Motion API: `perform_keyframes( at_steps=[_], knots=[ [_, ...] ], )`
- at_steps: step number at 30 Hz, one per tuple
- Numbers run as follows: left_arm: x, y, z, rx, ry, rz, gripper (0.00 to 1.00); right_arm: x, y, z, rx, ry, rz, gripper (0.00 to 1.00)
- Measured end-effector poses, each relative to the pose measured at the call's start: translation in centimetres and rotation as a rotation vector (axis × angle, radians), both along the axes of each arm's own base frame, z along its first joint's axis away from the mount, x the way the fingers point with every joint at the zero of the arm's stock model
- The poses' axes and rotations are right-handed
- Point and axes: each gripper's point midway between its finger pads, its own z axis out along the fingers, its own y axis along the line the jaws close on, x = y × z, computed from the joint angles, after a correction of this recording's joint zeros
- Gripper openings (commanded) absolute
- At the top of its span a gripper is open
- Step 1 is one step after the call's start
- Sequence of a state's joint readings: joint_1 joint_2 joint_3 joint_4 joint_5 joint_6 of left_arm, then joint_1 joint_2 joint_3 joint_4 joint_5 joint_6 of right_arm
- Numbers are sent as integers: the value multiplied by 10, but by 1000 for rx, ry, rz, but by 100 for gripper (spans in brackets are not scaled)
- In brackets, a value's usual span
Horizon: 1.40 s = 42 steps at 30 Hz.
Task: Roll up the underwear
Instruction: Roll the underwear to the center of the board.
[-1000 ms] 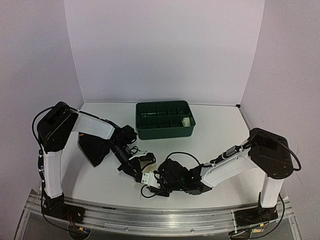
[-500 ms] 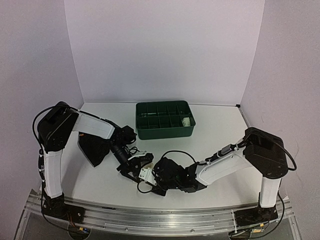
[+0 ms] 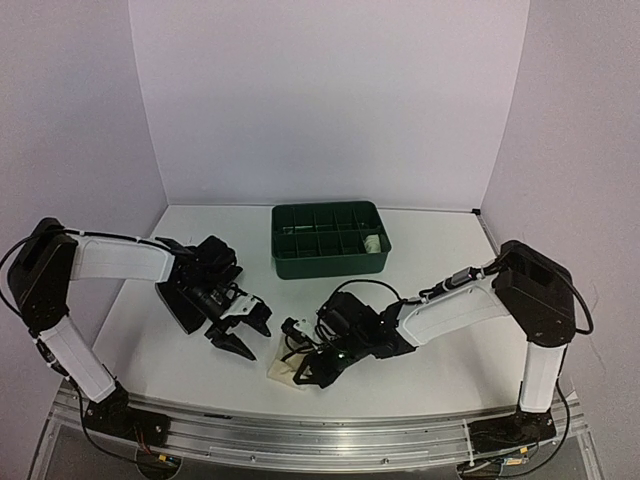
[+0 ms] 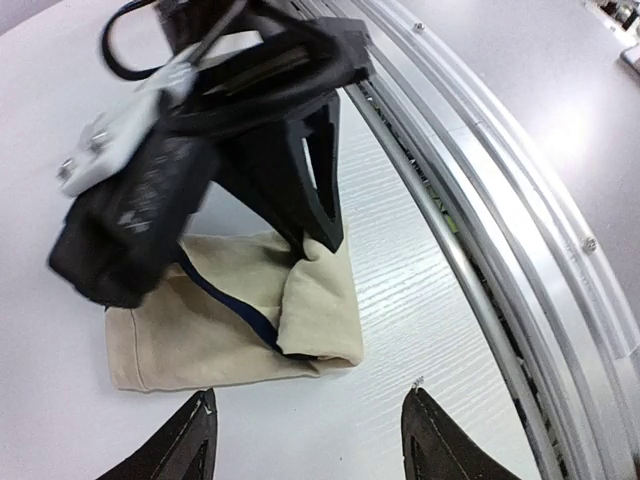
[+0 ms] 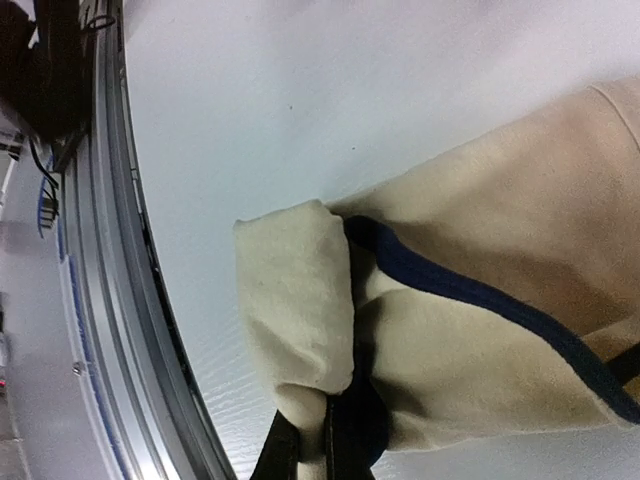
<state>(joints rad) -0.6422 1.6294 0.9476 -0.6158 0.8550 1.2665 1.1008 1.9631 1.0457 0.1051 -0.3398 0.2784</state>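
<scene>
Soft matt cream cloth underwear (image 4: 230,335) with dark edging at lower centre, white table (image 4: 420,320) with fine-grained matt finish, shiny brushed metal rail (image 4: 480,190) at right, matt black plastic right gripper (image 4: 318,235), smooth dark green plastic tray (image 3: 330,265).

Left gripper (image 3: 250,338): I hold its jaws apart, pointing down. Right gripper (image 3: 303,374), just ahead of the left's fingertips: clamped tight on underwear (image 5: 480,330). Both arms reach low, forearms angled inward.

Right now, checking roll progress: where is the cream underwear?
Top view: the cream underwear lies near the table's front edge, centre, pinched by the right gripper, with the left gripper open beside it.
</scene>
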Motion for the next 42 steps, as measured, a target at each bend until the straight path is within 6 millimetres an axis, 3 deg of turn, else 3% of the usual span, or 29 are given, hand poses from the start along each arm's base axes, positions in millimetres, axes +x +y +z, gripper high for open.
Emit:
perform_keyframes(
  at_steps=[8,17,21,23,25,27,28,31,35,40,42],
  knots=[
    [-37,-16,-19,-38,-233,-121,69,16,2,-1,42,305,-120,0],
    [-13,-34,-53,47,-335,-70,53,19,6,-2,61,428,-151,0],
    [-10,-37,-62,72,-365,-65,35,21,5,-1,63,437,-162,0],
    [-8,-38,-68,96,-364,-49,21,22,5,-1,63,438,-163,2],
    [-4,-38,-70,110,-366,-32,6,22,5,-1,64,435,-165,10],
    [-3,-38,-70,118,-364,-18,0,24,5,-1,66,424,-168,30],
    [-2,-38,-70,120,-366,-14,0,26,4,-1,65,411,-171,40],
    [0,-38,-70,129,-357,7,0,30,-2,-1,57,357,-185,57],
    [8,-38,-65,165,-265,82,0,39,-18,14,58,210,-208,61],
    [38,-38,-60,205,-66,219,0,52,-37,52,94,-113,-184,62],
    [46,-39,-60,216,31,253,0,49,-38,65,104,-277,-124,63]
  ],
)
